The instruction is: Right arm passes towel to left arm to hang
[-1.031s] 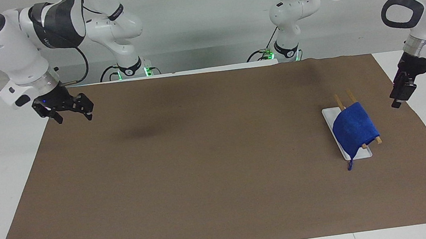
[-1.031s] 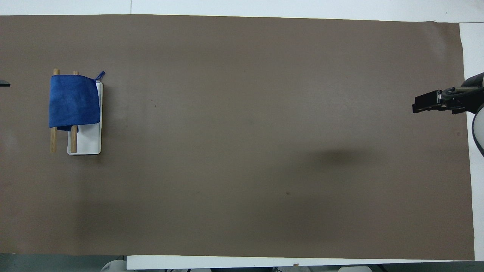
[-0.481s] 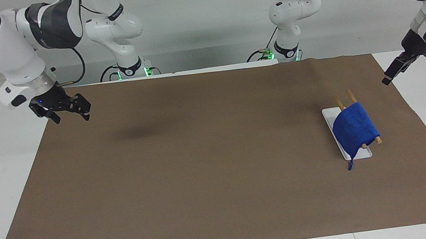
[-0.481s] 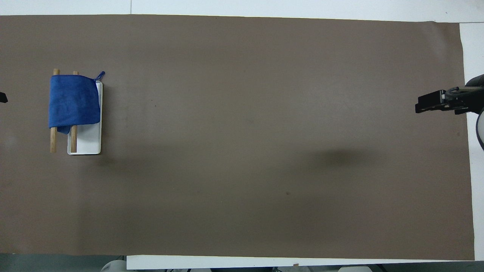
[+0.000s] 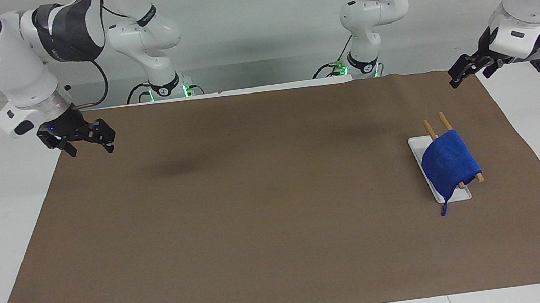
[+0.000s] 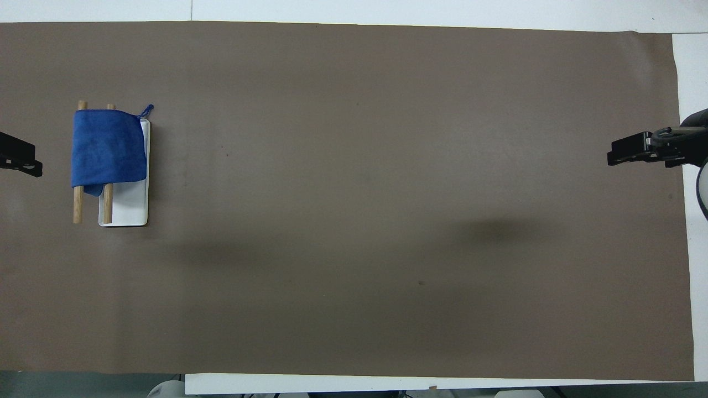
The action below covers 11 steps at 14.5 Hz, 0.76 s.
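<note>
The blue towel (image 5: 449,164) (image 6: 108,148) hangs over two wooden rods (image 5: 440,123) (image 6: 77,204) on a white tray (image 5: 416,146) (image 6: 130,207), at the left arm's end of the brown mat (image 5: 255,199) (image 6: 359,193). The right gripper (image 5: 88,143) (image 6: 636,150) is up over the mat's edge at its own end, fingers spread and holding nothing. The left gripper (image 5: 466,71) (image 6: 19,157) is up over the mat's edge by the towel; it is open and holding nothing.

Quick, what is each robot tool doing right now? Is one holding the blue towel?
Left tool: open, holding nothing, up over the mat's corner.
Right tool: open, holding nothing.
The towel hangs on the wooden rack, untouched.
</note>
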Tool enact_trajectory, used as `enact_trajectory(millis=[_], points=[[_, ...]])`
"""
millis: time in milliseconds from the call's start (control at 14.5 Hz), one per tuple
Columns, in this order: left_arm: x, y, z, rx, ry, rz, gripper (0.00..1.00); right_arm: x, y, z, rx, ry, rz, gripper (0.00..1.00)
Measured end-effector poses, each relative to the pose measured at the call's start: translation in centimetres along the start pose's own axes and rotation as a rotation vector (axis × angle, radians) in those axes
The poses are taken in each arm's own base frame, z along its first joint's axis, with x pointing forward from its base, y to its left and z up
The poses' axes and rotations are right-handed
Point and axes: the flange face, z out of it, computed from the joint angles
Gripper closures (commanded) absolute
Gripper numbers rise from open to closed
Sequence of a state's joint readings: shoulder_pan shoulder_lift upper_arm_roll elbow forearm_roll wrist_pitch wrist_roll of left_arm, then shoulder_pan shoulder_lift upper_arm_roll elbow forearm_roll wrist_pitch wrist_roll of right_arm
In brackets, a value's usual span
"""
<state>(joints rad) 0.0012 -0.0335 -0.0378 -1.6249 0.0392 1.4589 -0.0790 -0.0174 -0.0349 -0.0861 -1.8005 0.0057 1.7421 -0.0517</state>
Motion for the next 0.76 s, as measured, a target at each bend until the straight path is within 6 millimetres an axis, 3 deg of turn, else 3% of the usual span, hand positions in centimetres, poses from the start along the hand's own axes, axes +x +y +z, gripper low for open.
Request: enact_trajectory(millis=[206,756], points=[[-0.1,-0.2,-0.1,-0.010,0.002,0.038,0.00,0.0,0.0,0.0,0.000,0.000,0.000,0.00],[-1.0,1.6,-1.3,-0.046,0.025,0.114,0.00,0.0,0.0,0.0,0.000,0.000,0.000,0.00]])
